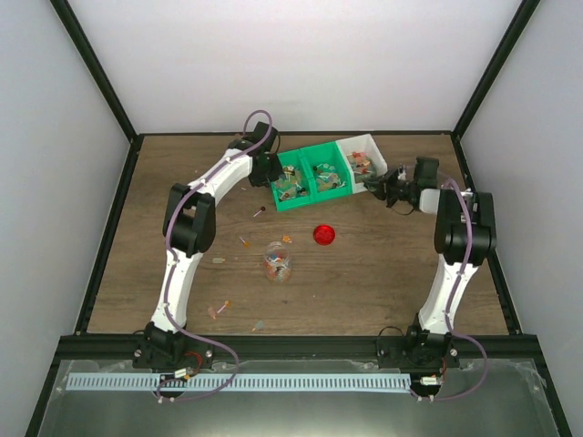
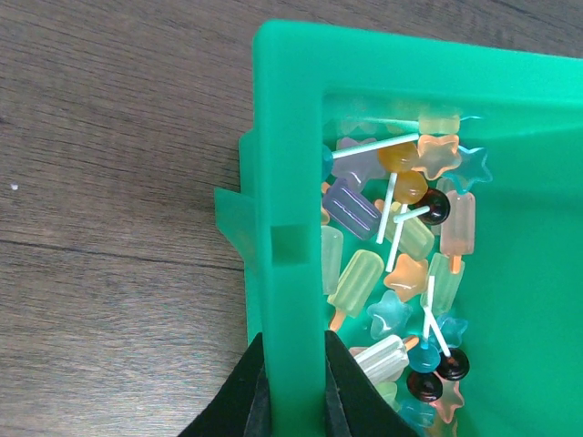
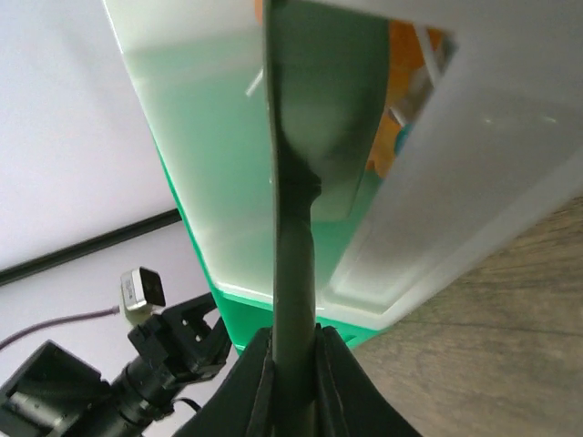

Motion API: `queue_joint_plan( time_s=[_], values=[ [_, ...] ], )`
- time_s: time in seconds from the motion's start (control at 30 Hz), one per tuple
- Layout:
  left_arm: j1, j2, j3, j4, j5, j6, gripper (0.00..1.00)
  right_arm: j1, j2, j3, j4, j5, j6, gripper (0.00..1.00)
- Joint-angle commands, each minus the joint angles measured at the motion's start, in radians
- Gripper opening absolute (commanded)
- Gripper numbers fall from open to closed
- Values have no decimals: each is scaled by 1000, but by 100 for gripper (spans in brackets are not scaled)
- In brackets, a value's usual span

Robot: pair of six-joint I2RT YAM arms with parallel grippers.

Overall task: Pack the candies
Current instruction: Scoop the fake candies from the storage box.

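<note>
Across the far part of the wooden table, a divided green bin is set with a white bin against its right end. The green bin's left wall is clamped by the left gripper. Its jaws are closed tight on the plastic, with one finger outside the wall and one inside. On the opposite side, a grey-green scoop is held by its handle in the right gripper, its head reaching into the white bin. That handle is seen between the nearly closed fingers in the right wrist view. Nearer the middle of the table, a clear jar is stood with its mouth uncovered. A round red lid is laid flat on the wood, near the jar but apart from it, on its far right. Most of the candies are piled in the bins. In the left wrist view they are shown as small lollipops, stars and ice-lolly shapes in orange, pink, green, blue and dark red, heaped just inside the gripped wall. Some are held in the jar. A few are scattered over the bare wood, to the left of the jar and in front of it.
</note>
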Motion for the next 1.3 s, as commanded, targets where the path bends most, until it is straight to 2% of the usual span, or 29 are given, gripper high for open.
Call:
queue_joint_plan(
  time_s=[0.0,0.1,0.3,0.43,0.6,0.7,0.8,0.93,1.07,1.27],
  values=[
    [-42,3,-4,52,70,-47,4,35,-100,174,-580,22,-118,1],
    [-42,8,-6,58,82,-52,4,36,-109,255,-820,125,-99,1],
    [-43,13,-5,67,78,-49,4,42,-102,318,-1085,229,-55,1],
    [-42,24,-1,52,61,-48,4,43,-61,376,-1195,272,-68,1],
    [-42,62,35,21,77,-36,4,44,2,401,-1200,289,-69,1],
    [-44,118,100,-22,101,6,4,44,87,399,-1133,245,-62,1],
    [-45,184,168,-75,130,78,4,45,222,422,-968,174,-62,1],
    [-40,212,183,-90,170,102,4,47,391,499,-787,30,-63,1],
    [-35,224,200,-88,185,110,4,48,385,471,-551,-12,-79,1],
    [-21,223,203,-81,200,95,4,48,397,392,-122,-174,-50,1]
  ],
)
